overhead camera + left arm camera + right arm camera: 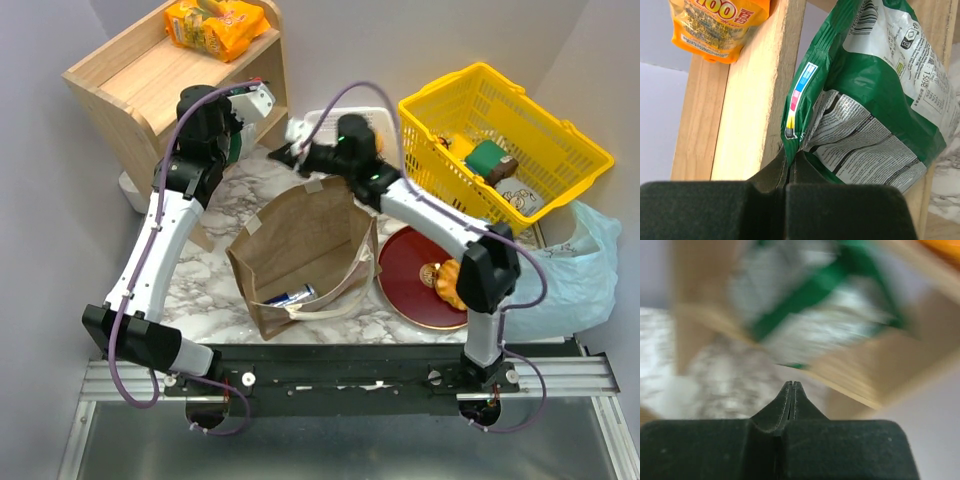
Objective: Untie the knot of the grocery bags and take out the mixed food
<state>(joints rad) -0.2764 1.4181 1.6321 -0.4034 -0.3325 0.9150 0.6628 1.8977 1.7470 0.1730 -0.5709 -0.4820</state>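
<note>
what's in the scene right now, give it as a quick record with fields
left pincer: shut on the corner of a green and silver snack packet, beside the light wooden shelf
right pincer: shut, holding nothing
brown paper bag: standing open mid-table
thin light blue plastic bag: slumped at the right edge
round dark red plate: carries an orange-yellow food item, partly hidden by the right arm
orange snack packets: on top of the shelf
yellow plastic basket: far right
</note>
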